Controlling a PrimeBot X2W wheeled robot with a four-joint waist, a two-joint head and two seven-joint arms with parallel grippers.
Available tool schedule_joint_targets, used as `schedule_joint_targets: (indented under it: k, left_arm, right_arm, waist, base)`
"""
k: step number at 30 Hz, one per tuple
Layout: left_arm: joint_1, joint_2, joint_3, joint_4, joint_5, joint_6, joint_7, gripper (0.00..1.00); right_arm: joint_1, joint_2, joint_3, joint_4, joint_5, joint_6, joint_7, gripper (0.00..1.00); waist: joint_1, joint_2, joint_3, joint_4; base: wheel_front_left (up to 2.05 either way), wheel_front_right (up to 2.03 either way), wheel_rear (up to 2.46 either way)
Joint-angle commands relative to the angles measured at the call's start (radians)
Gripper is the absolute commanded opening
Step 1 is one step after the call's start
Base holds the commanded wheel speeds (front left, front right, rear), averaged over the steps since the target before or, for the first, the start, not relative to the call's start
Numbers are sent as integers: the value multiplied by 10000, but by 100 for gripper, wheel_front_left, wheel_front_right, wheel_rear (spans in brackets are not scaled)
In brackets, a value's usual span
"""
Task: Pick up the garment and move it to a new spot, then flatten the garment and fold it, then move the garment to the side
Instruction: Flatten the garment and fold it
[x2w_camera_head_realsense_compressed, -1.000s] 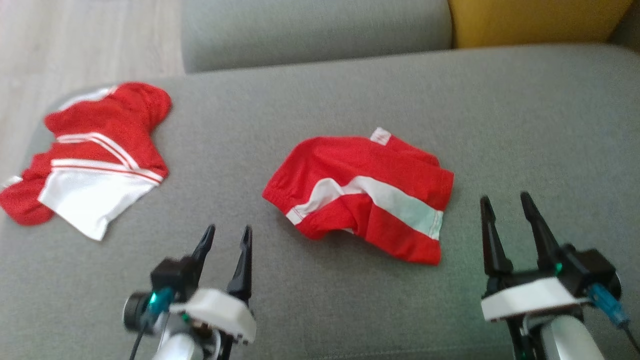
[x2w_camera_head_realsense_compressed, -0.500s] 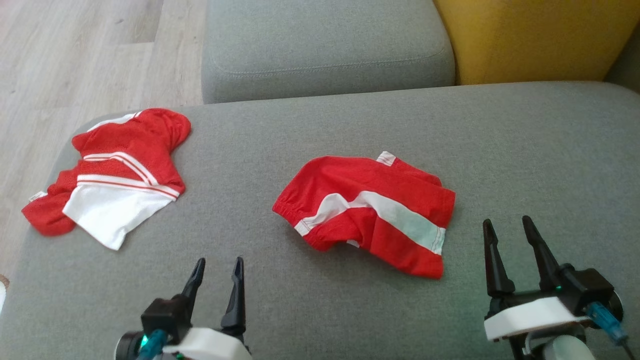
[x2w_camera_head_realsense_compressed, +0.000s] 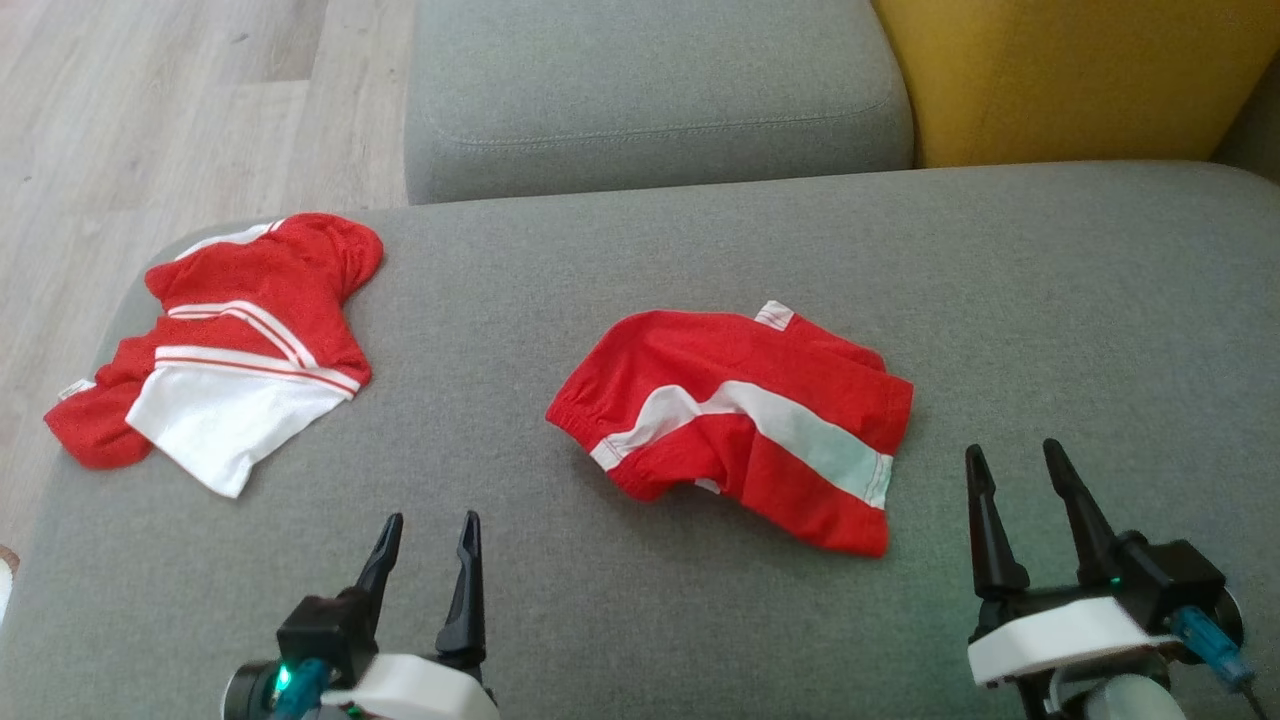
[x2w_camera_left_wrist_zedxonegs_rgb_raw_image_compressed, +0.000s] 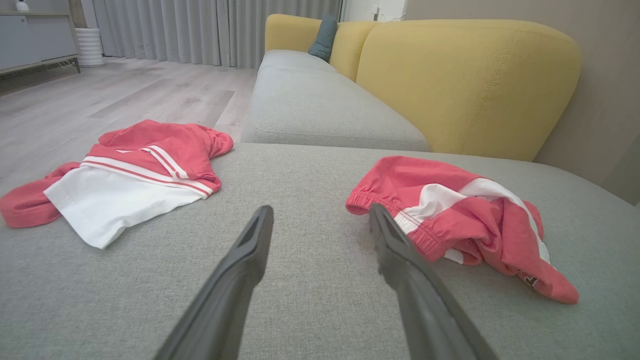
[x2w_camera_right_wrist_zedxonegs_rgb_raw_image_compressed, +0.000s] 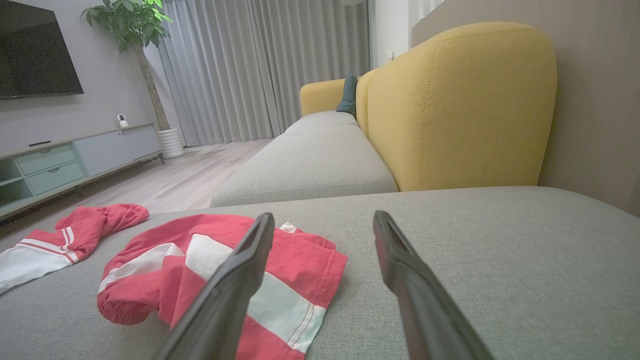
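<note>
Left pincer (x2w_camera_head_realsense_compressed: 430, 520) drawn slightly back; right pincer (x2w_camera_head_realsense_compressed: 1010, 450) unmoved. Both held open, empty. Red shorts (x2w_camera_head_realsense_compressed: 730, 425) left crumpled on sofa (x2w_camera_head_realsense_compressed: 1050, 280).

You can't see the lower layers of the red shorts (x2w_camera_head_realsense_compressed: 730, 420). In the right wrist view a finger (x2w_camera_right_wrist_zedxonegs_rgb_raw_image_compressed: 225, 295) covers part of them, and the red-and-white top (x2w_camera_right_wrist_zedxonegs_rgb_raw_image_compressed: 75, 227) runs off the left edge.
</note>
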Motion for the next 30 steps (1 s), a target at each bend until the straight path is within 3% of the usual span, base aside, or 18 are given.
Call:
schedule_joint_targets:
  k: [1, 6, 10, 19, 30]
  left_arm:
    - [-295, -37, 445, -345, 119, -27, -122, 100]
    - [-397, -7, 389, -200, 183, -21, -57, 100]
    - [-817, -168, 128, -51, -2, -280, 435, 100]
    - [-2210, -754, -294, 749, -1403, -966, 2039, 100]
    - [-3692, -937, -4, 2165, -3363, -973, 2495, 100]
  right_arm:
    - [-310, -49, 254, -275, 31, -7, -65, 100]
    - [-339, -49, 273, -275, 49, -7, -65, 100]
    - [-402, -49, 298, -273, 58, -7, -65, 100]
    - [-690, -49, 522, -277, 159, -7, -65, 100]
    - [-1258, -49, 508, -450, 269, -7, -65, 100]
  waist:
    - [1, -1, 6, -3]
    - [1, -1, 84, -41]
    - [1, -1, 227, -85]
    - [1, -1, 817, -409]
    - [1, -1, 2015, -975]
  base:
    - [0, 0, 0]
    - [0, 0, 0]
    - [0, 0, 0]
    - [0, 0, 0]
    - [0, 0, 0]
